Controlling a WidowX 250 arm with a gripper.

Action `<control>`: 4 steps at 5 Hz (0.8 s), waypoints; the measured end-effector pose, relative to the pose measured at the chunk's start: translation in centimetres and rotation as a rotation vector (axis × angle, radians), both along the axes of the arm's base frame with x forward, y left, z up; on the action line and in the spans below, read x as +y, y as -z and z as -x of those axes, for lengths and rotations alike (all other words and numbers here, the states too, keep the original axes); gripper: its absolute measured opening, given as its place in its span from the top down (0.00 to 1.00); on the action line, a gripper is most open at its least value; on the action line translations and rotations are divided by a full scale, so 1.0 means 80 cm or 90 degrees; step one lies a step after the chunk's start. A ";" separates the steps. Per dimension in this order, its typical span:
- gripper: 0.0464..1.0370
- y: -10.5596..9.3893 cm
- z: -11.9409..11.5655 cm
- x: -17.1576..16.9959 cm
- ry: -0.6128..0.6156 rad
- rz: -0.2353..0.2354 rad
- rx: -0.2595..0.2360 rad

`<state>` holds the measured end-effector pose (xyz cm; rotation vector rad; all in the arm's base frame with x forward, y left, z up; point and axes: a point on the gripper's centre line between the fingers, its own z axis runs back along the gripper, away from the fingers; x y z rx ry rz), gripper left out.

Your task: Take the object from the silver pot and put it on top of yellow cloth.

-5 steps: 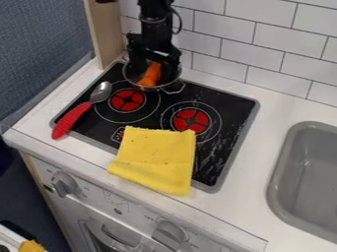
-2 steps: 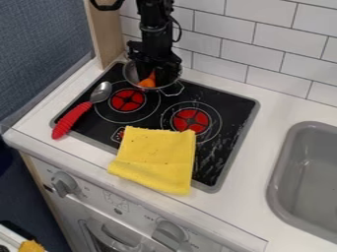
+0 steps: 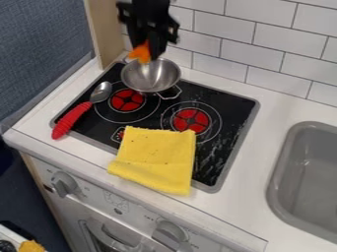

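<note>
1. Now my gripper [image 3: 147,48] has risen from the silver pot [image 3: 139,80], clamped on the orange object [image 3: 139,52], which hangs above it, upper left of the frame.
2. So removal looks done; I should next carry it to the yellow cloth [image 3: 155,158], lower centre.

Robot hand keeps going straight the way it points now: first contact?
Looks like the silver pot below the hand, with the held orange object probably touching it first. Depth's unclear from this one angle.
</note>
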<state>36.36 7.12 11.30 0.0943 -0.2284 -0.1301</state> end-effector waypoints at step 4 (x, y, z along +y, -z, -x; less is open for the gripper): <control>0.63 0.055 0.153 -0.067 0.086 -0.009 0.098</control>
